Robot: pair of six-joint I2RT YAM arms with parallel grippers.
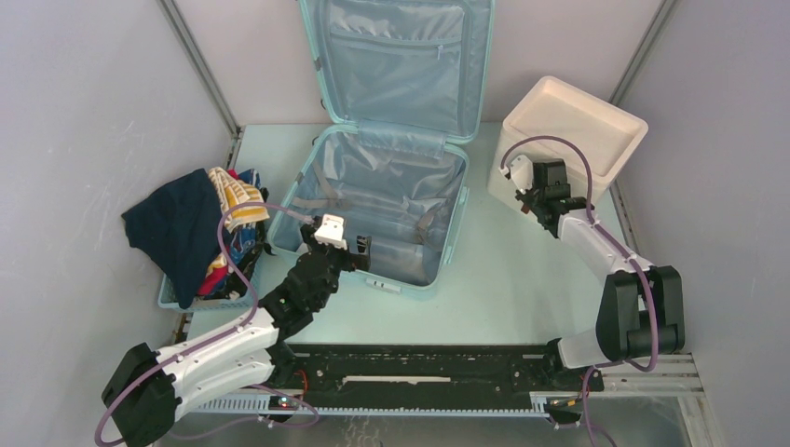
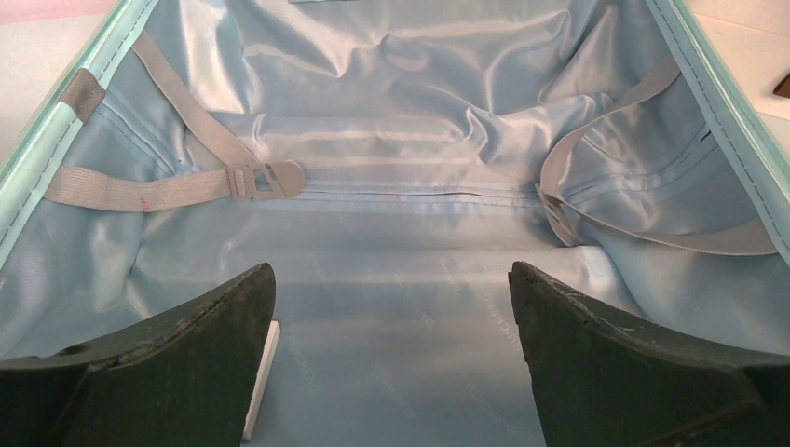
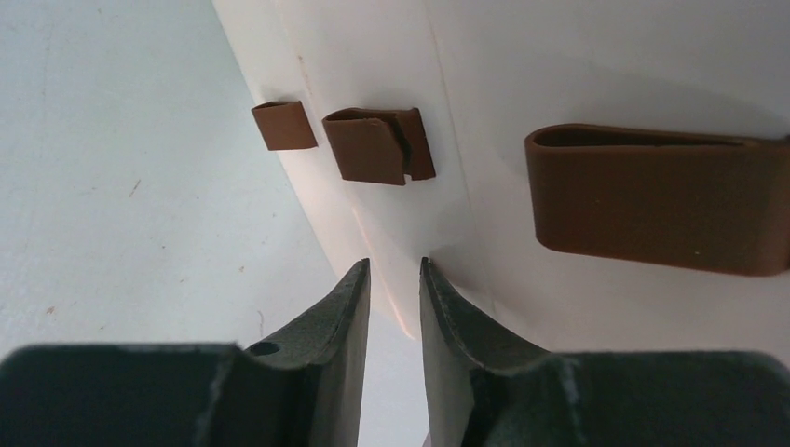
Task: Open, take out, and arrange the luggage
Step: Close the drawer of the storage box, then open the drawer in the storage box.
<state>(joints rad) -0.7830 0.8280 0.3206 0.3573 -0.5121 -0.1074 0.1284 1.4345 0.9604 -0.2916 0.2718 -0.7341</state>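
Luggage [image 1: 391, 209] lies open at the back middle of the surface [image 1: 522, 289], lid upright against the back wall and lower shell flat; the lining is bare but for 2 grey straps [image 2: 168, 189] lying loose along the sides. The shell's near rim sits well back from the surface's near edge, so a broad bare strip runs in front of it; another bare stretch lies to its right, up to the cream box [image 1: 606, 116] in the back right corner. At the left edge a blue basket [image 1: 205, 301] heaped with clothes [image 1: 182, 223] stands just beside the shell's left wall, with little gap between them. The left claw [image 1: 361, 249] hangs over the near left part of the shell, just inside the rim, fingers spread wide with nothing between them; the right claw [image 1: 531, 207] is at the box's near left corner, fingers a narrow slit apart and pinching nothing; 3 brown tabs [image 3: 652, 200] show on the box's face just ahead of the tips.
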